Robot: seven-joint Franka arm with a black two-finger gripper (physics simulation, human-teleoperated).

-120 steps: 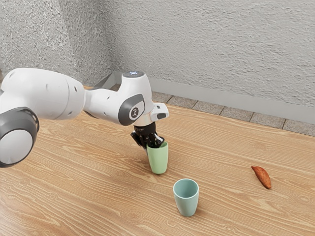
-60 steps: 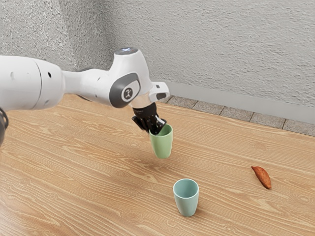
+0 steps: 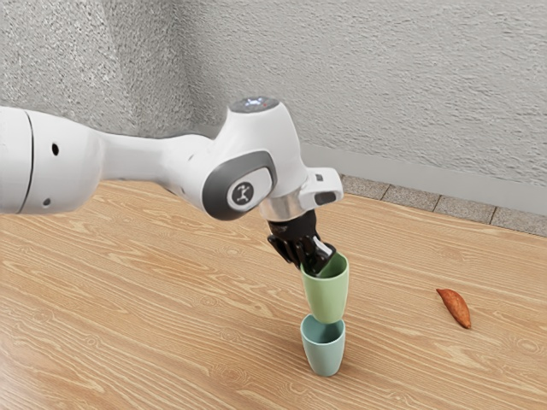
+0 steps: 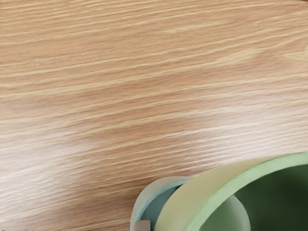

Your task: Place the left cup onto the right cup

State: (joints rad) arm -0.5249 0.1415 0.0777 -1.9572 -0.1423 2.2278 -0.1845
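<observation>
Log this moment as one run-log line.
gripper: shut on green cup at rim | green cup: tilted, base at mouth of teal cup | seated: cannot tell | release: not yet done

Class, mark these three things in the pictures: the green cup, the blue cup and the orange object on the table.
green cup [image 3: 326, 292]: exterior view, middle of its outer wall.
blue cup [image 3: 323, 350]: exterior view, front wall below the rim.
orange object [image 3: 454, 307]: exterior view, middle of its body.
</observation>
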